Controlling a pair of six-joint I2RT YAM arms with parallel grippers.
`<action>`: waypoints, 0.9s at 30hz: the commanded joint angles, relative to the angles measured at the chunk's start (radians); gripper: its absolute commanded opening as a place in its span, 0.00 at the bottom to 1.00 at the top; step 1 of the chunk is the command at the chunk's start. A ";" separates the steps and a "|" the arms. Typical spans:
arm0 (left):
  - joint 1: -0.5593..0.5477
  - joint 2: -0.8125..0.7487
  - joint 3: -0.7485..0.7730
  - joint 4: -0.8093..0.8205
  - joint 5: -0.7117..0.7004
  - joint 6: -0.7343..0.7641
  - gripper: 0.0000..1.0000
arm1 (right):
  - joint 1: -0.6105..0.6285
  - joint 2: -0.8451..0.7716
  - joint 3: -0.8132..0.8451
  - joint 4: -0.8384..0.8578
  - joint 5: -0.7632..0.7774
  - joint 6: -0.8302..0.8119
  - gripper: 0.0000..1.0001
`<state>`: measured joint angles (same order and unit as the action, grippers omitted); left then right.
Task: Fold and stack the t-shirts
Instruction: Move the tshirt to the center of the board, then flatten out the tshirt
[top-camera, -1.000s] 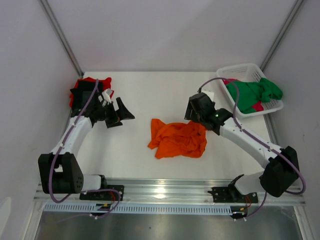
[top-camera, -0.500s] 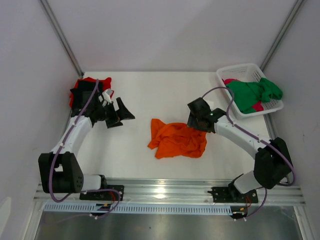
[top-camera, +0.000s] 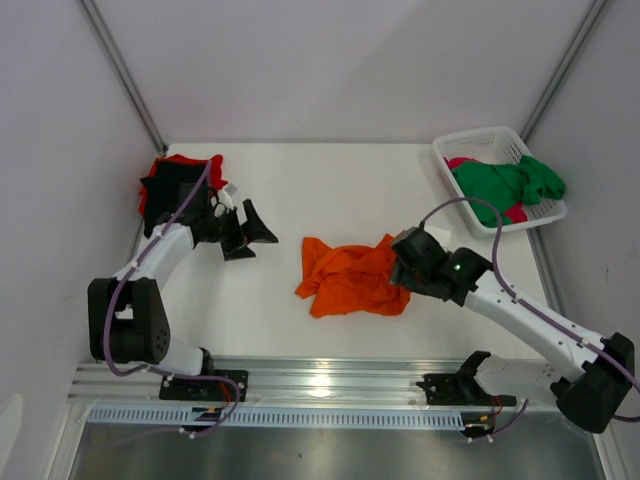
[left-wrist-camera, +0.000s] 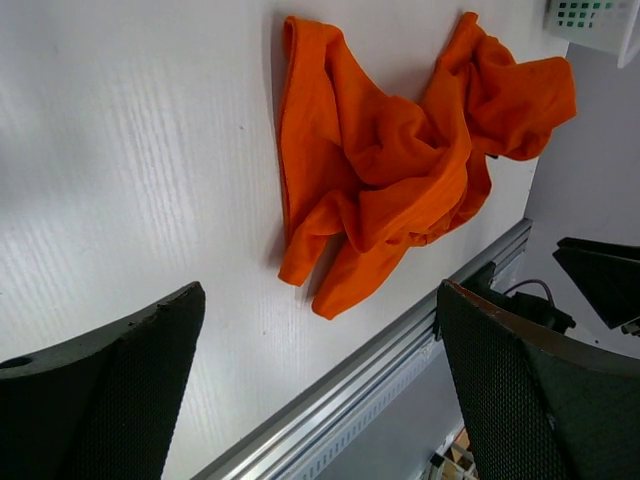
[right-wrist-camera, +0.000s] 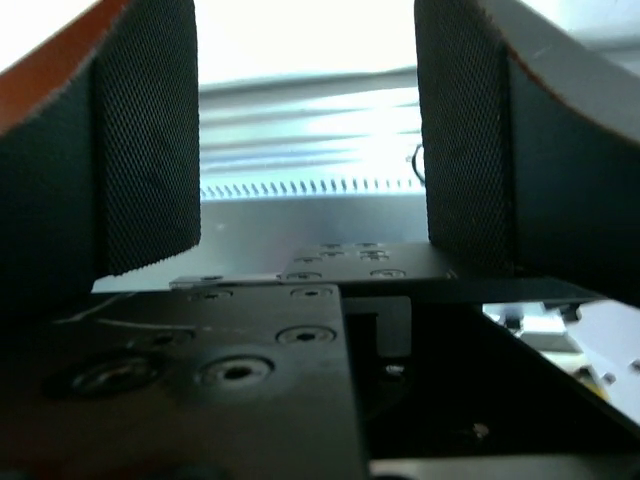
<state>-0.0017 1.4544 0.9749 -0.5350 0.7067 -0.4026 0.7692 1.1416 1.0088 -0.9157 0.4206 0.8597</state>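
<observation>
1. Orange t-shirt (top-camera: 352, 278) lies crumpled mid-surface (top-camera: 330, 190), bunched in folds, no clear hem or sleeve edge showing
2. Right hand (top-camera: 405, 275) sits at the shirt's right edge, released; wrist view shows both pads (right-wrist-camera: 150, 140) wide apart with nothing between them
3. Left hand (top-camera: 255, 228) is released too, well apart from the shirt on its left; its fingers (left-wrist-camera: 110, 380) frame the orange heap from a distance
4. Risk: a pinch on this heap likely catches several layers at once, so the shirt would lift as a lump instead of spreading
5. Risk: only 1 hand is near the cloth; a pull from the right side alone could drag the whole shirt across the surface, since nothing pins the far side
6. Risk: the shirt's near edge lies fairly close to the rail (top-camera: 330, 375); a drag that way could hang cloth over it
7. Around: red and black t-shirts (top-camera: 175, 175) piled at the far left corner, behind the left arm
8. White basket (top-camera: 480, 140) at far right holds a green t-shirt (top-camera: 505, 185) over a pink t-shirt (top-camera: 462, 162)
9. Nothing stands between either hand and the orange shirt; the right arm's cable (top-camera: 470, 205) loops near the basket, apart from the cloth
</observation>
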 joint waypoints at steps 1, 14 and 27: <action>-0.037 -0.003 0.022 0.046 0.040 -0.021 1.00 | 0.048 -0.052 -0.029 -0.100 0.066 0.145 0.66; -0.191 -0.225 -0.054 0.078 -0.078 -0.208 1.00 | 0.120 -0.008 -0.096 0.082 0.113 0.059 0.67; -0.236 -0.401 -0.153 0.046 -0.188 -0.226 0.99 | 0.047 0.205 -0.006 0.600 0.063 -0.280 0.67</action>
<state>-0.2298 1.0595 0.8299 -0.4980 0.5407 -0.6140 0.8516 1.2842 0.9257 -0.4637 0.4641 0.6968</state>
